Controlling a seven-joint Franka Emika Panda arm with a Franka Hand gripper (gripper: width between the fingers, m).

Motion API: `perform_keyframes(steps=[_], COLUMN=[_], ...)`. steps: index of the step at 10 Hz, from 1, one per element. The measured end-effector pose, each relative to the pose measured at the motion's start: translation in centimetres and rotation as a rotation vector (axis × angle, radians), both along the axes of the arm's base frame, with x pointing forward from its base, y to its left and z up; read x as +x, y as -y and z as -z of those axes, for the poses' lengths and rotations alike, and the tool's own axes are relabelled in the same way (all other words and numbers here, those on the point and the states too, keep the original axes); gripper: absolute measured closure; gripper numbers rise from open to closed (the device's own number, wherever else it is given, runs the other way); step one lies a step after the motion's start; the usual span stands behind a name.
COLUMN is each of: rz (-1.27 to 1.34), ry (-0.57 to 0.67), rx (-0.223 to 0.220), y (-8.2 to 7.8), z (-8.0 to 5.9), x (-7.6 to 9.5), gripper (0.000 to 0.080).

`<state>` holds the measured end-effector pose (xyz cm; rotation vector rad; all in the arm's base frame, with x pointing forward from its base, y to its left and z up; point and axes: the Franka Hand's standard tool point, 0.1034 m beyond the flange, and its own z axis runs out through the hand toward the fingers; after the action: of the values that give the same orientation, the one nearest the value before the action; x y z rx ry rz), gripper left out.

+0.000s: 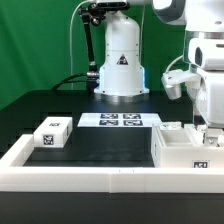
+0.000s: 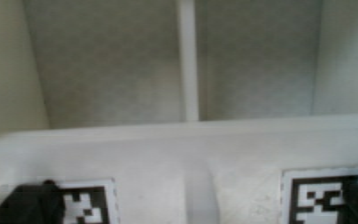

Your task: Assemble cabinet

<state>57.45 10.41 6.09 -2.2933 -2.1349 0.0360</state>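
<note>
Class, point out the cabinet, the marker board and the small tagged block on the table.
cabinet (image 1: pixel 178 155), exterior view, on its plain white front wall.
marker board (image 1: pixel 122 121), exterior view, on the middle of its tag row.
small block (image 1: pixel 52 129), exterior view, on its tagged top.

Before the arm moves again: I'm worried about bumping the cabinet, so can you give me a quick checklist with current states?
1. End effector over the cabinet, at the exterior view's right: ok.
2. End effector open or shut: cannot tell, fingers unclear in both views.
3. End effector touching the cabinet: cannot tell.
4. Small tagged block well apart from the end effector, at the exterior view's left: ok.
5. Marker board uncovered: ok.
6. Tags sharp in the wrist view: not ok, blurred.
</note>
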Motion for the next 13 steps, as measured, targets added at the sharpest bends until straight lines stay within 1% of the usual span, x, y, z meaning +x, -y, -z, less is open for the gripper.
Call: perform_keyframes(steps=[1, 2, 3, 4, 5, 6, 9, 10, 11, 13], rz=[-0.003, -0.009, -0.014, -0.017, -0.019, -0.018, -0.017, -0.017, -0.028, -0.043], ry=[0.003, 0.012, 0.012, 0.009, 0.012, 0.009, 0.006, 0.003, -0.016, -0.045], rx=[-0.006, -0.023, -0.032, -0.039, -0.047, -0.045, -0.044, -0.045, -0.049, -0.055], y=[0.1, 0.4, 0.7, 0.9, 1.7, 1.6, 1.6, 1.6, 1.4, 1.6], z=[-0.9, -3.0, -3.7, -4.2, -4.6, -4.4, -4.2, -4.1, -3.7, -3.5], x=[-0.5, -2.3, -3.6, -4.6, -6.6, -6.4, -6.4, -6.7, -8.1, -8.9], gripper=[0.0002, 0.0002, 0.0002, 0.0002, 0.0002, 0.0002, 0.0002, 0.0002, 0.0002, 0.0002])
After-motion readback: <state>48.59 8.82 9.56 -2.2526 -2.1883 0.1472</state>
